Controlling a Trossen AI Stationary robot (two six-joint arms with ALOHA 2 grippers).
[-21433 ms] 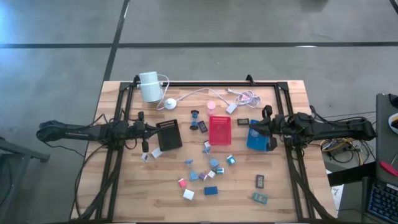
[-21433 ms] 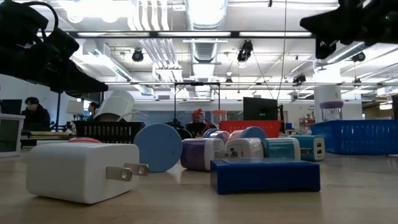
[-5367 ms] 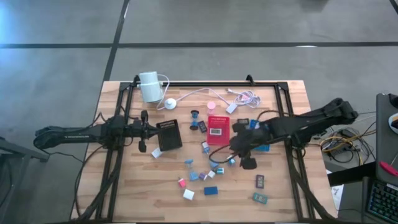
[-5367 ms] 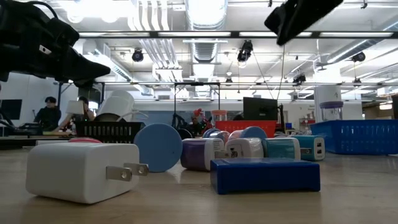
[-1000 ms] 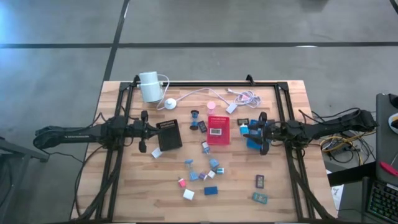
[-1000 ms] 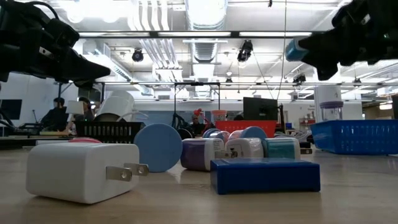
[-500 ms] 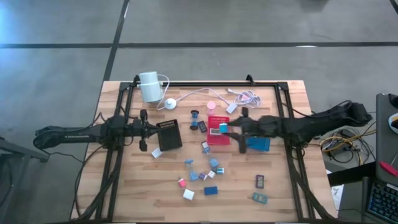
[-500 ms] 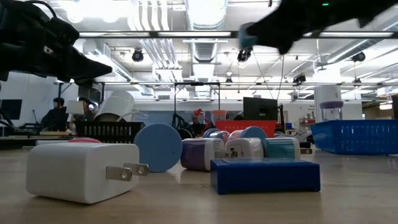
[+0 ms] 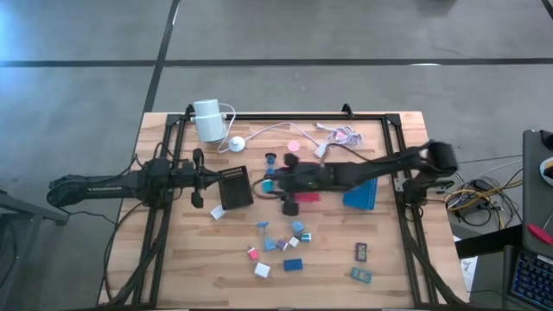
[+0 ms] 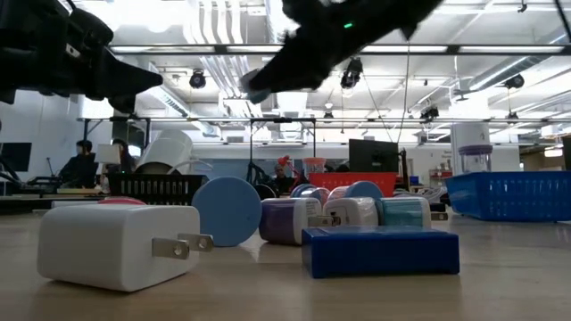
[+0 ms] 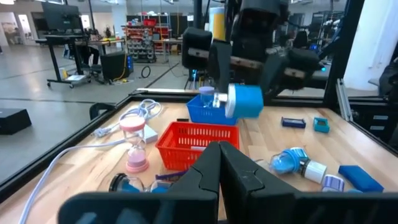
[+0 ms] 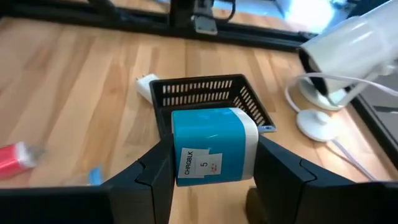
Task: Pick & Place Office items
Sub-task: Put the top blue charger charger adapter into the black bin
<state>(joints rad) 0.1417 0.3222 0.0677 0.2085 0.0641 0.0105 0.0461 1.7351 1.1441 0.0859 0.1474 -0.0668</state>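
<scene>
My right gripper [image 9: 275, 183] reaches across the middle of the table from the right, shut on a blue charger block with a white end [image 12: 211, 146]. It hangs above the gap between the red tray [image 9: 308, 187] and the black tray [image 9: 233, 186]. The blue tray [image 9: 359, 195] lies behind it, to the right. Several small office items [image 9: 281, 238] rest flat on the wood nearer the front edge. My left gripper [image 11: 219, 168] waits shut at the table's left, just left of the black tray, holding nothing. My right gripper pinches the blue block by two opposite sides [image 12: 177, 149] between its two fingers [image 12: 152, 174]. The labelled face looks back at the wrist. The fingers come from the table's right, slanting down. The block [image 11: 245, 101] hangs clear of the table and trays.
A white cylinder device [image 9: 207, 119] with its cable lies at the far left, beside an hourglass [image 9: 271, 161] and a pink disc [image 9: 294, 145]. Black frame rails [image 9: 164, 216] run along both sides. Two dark pieces [image 9: 361, 263] lie front right. A person [image 10: 80, 165] sits beyond the table.
My right gripper has swept toward the table's left edge with the blue block, from over the blue tray, past the red tray, toward the black tray. It has tipped downward along the way. The block stays in the hold, clear of the table.
</scene>
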